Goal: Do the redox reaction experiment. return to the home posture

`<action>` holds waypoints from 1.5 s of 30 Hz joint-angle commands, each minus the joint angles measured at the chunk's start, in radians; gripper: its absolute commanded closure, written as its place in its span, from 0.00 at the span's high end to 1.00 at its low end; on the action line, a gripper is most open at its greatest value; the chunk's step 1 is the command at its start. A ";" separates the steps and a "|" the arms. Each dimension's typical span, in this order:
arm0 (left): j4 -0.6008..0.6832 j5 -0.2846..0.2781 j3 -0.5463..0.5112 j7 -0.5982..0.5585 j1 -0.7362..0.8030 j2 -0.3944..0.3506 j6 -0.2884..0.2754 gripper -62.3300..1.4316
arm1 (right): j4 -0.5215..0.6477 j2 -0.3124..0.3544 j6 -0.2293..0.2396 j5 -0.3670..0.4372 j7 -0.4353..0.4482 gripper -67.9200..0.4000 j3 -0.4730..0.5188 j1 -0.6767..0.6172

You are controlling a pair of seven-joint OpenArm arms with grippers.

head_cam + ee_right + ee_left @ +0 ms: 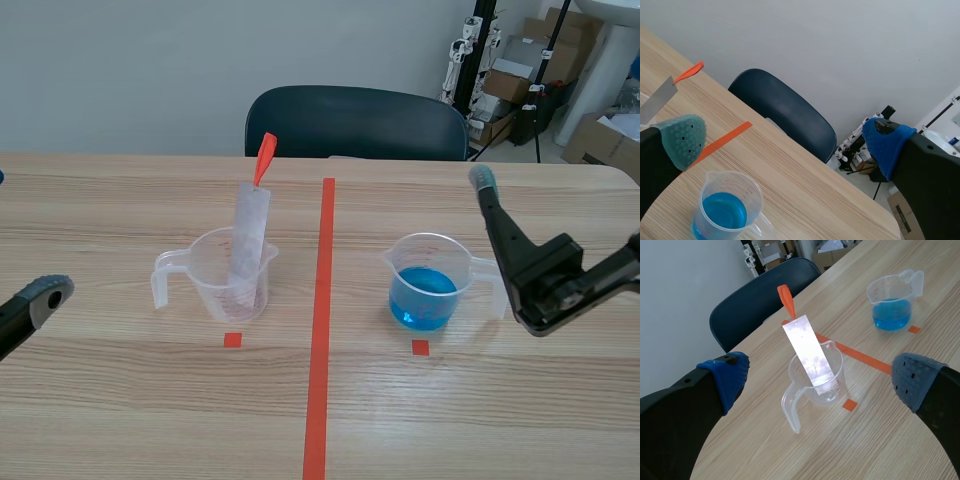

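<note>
Two hands open, empty: left hand [820, 377], right hand [785, 141]. At table's [120, 420] nine o'clock strip [250, 225] leans in clear beaker [200, 272]; blue beaker [400, 272] at three. Judged light, stiff, slippery; hold its orange tab [265, 158].

The left arm [12, 325] is held well above the table at the near left edge, with only one grey-padded fingertip [47, 294] of it in the scene view. The left pincer [823, 376] is spread wide and holds nothing, its blue pads [732, 374] far apart. The right arm [600, 275] comes in from the right, raised, with one finger [502, 232] pointing forward, about level. The right pincer [785, 140] is also spread wide and holds nothing.
</note>
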 commanded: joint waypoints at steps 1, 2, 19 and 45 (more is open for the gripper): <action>0.014 -0.010 -0.002 -0.011 -0.006 0.002 0.002 0.96 | 0.014 0.005 -0.012 0.011 0.011 1.00 0.001 0.006; 0.014 -0.010 -0.002 -0.011 -0.006 0.002 0.002 0.96 | 0.014 0.005 -0.011 0.011 0.011 1.00 0.001 0.006; 0.014 -0.010 -0.002 -0.039 -0.006 0.002 0.002 0.96 | 0.014 0.005 -0.003 -0.016 -0.054 1.00 0.001 0.006; 0.014 -0.010 -0.002 -0.041 -0.006 0.002 0.002 0.96 | 0.014 0.005 -0.003 -0.016 -0.053 1.00 0.001 0.006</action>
